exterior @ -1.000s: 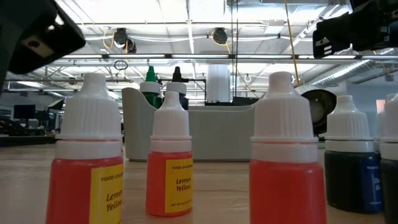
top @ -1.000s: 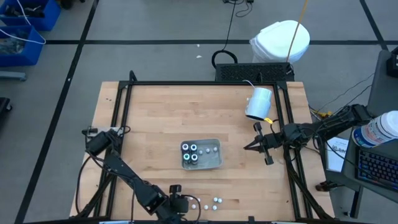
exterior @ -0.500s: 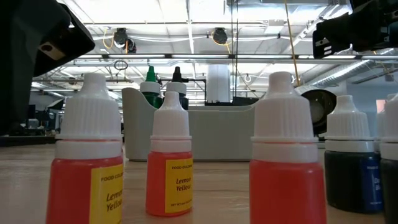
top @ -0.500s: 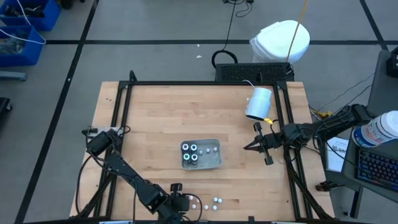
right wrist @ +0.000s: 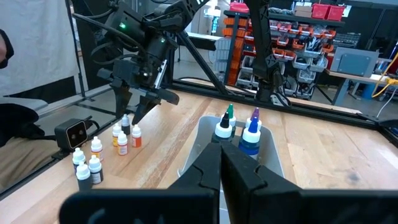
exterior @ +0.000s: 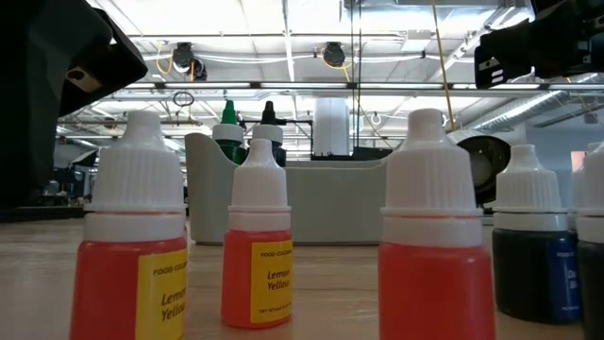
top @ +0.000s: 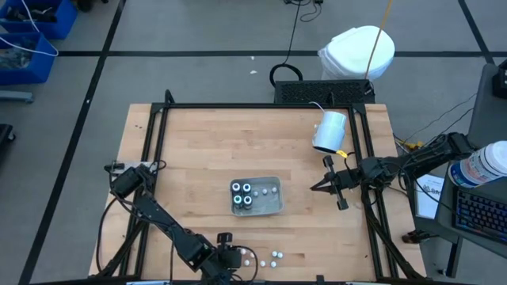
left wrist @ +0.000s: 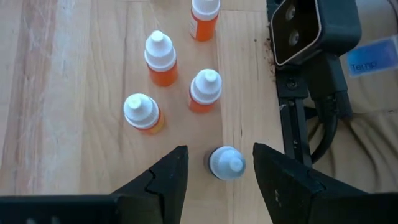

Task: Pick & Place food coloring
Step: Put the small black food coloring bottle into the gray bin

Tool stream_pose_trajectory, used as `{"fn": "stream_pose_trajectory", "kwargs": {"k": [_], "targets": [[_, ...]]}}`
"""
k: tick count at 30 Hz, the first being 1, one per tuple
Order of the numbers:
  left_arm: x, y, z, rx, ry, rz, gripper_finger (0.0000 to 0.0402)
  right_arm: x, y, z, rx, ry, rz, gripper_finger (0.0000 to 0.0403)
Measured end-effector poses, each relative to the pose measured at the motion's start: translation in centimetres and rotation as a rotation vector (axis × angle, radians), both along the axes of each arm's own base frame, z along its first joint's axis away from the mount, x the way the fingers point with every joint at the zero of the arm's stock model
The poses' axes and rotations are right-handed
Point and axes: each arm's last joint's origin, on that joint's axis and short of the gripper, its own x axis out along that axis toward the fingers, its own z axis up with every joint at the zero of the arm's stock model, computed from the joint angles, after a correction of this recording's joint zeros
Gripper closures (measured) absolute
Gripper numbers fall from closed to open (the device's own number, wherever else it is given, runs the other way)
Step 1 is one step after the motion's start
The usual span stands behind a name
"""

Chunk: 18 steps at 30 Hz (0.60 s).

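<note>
The left hand, fingers spread, hangs over a small dark bottle with a pale blue-white cap standing on the wooden worktop beside the orange bottles. Centring and descending straight should avoid toppling neighbours. The right hand, fingers pressed together, waits beyond the grey tray.

From above, we can separate the loose bottles near the table's front edge, though small. In the low view, the rightmost dark bottle is cut off.
</note>
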Motion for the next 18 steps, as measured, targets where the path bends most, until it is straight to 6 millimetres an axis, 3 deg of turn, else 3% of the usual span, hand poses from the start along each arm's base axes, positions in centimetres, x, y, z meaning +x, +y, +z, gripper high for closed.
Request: {"fn": "stream_pose_trajectory", "kwargs": {"k": [15, 18], "targets": [[-0.03, -0.03, 0.0, -0.017, 0.007, 0.025, 0.0216, 0.0, 0.0, 0.0, 0.0, 0.0, 0.0, 0.0403], [-0.05, -0.04, -0.01, -0.022, 0.013, 0.02, 0.0232, 0.0, 0.0, 0.0, 0.0, 0.0, 0.0, 0.0403]]}}
